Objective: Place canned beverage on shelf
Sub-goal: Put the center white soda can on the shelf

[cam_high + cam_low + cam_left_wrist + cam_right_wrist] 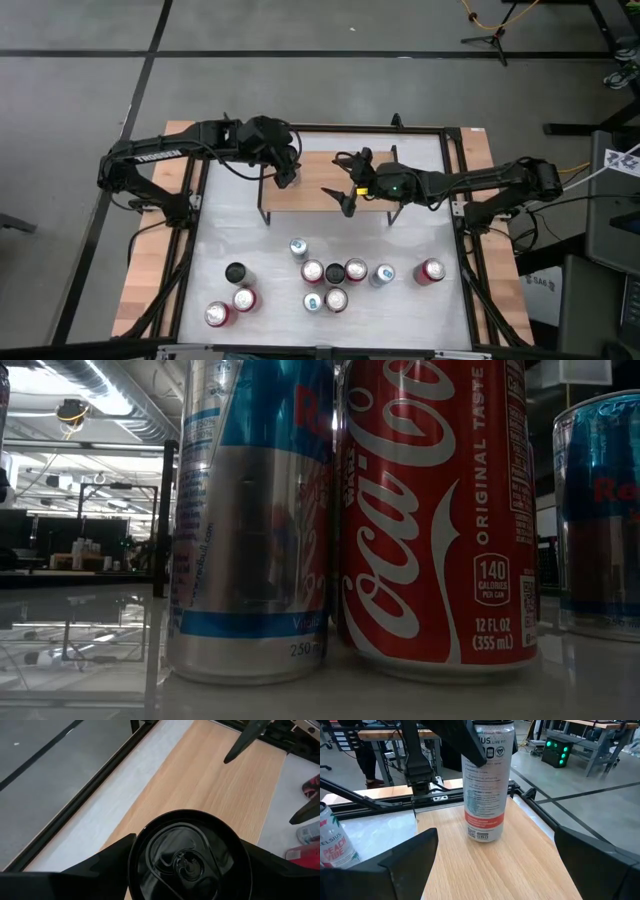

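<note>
A slim white can with an orange-red band and a black top (487, 785) stands upright on the left end of the shelf's light wood top (320, 172). My left gripper (287, 176) is over it and shut on it; seen from the left wrist, the can's black top (187, 855) sits between the two fingers. My right gripper (347, 183) hovers open over the middle of the shelf. It points at the can from the right, and nothing is between its fingers (410, 857). My left gripper has the can between its two fingers at the upper part of its sides (136, 854), one finger on each side, with no gap showing. One finger (470, 740) lies against the can near its top. The fingers slant down from the table's left. The can's base (484, 836) rests on the shelf.
Several cans stand on the white table in front of the shelf, among them a silver one (298, 247), a cluster (335, 272) and a red one (429, 271). A Red Bull can (250, 520) and a Coca-Cola can (435, 510) fill the low view.
</note>
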